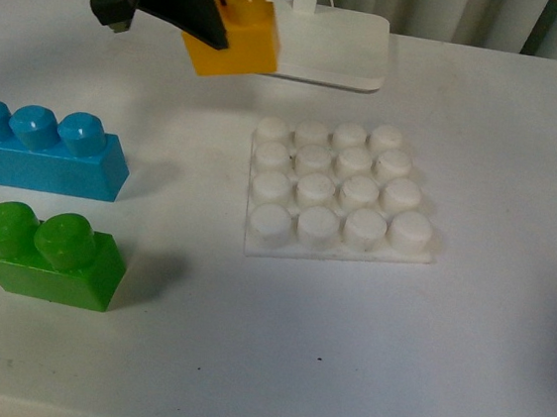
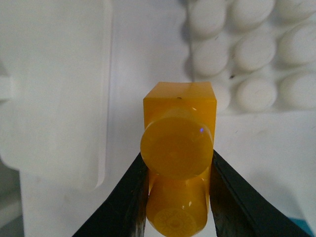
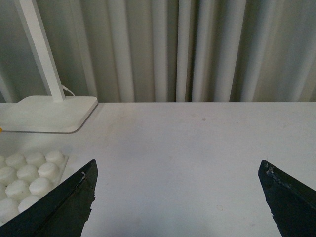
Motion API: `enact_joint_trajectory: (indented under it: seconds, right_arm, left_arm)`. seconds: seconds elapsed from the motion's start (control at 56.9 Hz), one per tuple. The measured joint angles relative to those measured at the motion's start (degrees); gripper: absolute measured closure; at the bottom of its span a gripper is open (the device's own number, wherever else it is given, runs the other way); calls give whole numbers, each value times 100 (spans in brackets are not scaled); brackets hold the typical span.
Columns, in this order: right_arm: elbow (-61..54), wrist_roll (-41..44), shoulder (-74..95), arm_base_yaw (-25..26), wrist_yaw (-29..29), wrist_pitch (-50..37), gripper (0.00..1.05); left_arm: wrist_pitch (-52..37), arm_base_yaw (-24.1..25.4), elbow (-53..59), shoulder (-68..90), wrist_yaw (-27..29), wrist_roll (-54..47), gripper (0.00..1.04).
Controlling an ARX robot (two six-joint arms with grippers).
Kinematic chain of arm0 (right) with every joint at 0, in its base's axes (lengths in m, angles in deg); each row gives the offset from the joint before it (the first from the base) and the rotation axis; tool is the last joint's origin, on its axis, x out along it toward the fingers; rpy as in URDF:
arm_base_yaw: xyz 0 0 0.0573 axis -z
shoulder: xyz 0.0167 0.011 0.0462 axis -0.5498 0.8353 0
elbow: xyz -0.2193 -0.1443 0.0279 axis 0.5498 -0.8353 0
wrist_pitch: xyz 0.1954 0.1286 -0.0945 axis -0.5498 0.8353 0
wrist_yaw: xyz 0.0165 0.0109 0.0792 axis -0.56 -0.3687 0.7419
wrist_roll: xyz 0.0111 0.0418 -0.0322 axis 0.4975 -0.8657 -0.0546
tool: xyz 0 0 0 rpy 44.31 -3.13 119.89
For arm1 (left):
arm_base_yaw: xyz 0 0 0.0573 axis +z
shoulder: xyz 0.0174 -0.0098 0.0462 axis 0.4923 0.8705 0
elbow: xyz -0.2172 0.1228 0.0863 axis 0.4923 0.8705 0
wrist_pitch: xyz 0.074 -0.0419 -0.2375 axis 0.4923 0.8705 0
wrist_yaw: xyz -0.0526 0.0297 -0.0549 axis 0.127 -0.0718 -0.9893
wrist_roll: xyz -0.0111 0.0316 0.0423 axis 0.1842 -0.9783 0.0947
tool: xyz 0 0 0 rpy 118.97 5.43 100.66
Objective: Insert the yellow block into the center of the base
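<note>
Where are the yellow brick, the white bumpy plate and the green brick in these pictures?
yellow block (image 1: 240, 45): front view, on its flat side face below the studs.
base (image 1: 338, 193): front view, among its four middle studs.
green brick (image 1: 42, 281): front view, on its front face.

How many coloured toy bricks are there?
3: the yellow block is gripped in the left hand; the blue brick lies left of the base; the green brick sits nearer the camera. None seems hidden.

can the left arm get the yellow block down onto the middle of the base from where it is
Probably yes: the left gripper holds the yellow block in the air beyond the base, whose studs are bare; the lamp foot lies farther back.
</note>
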Motion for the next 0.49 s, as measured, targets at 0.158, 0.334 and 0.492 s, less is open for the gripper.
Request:
enact_joint_trajectory:
  seconds: [0.158, 0.334, 0.492]
  right_arm:
    - [0, 0, 0, 0, 0, 0, 9]
    - [0, 0, 0, 0, 0, 0, 9]
    - [0, 0, 0, 0, 0, 0, 9]
  left_arm:
    - [155, -354, -39, 55, -87, 61, 74]
    - [354, -638, -243, 251, -170, 151, 74]
    - [590, -791, -452, 452, -160, 199, 74]
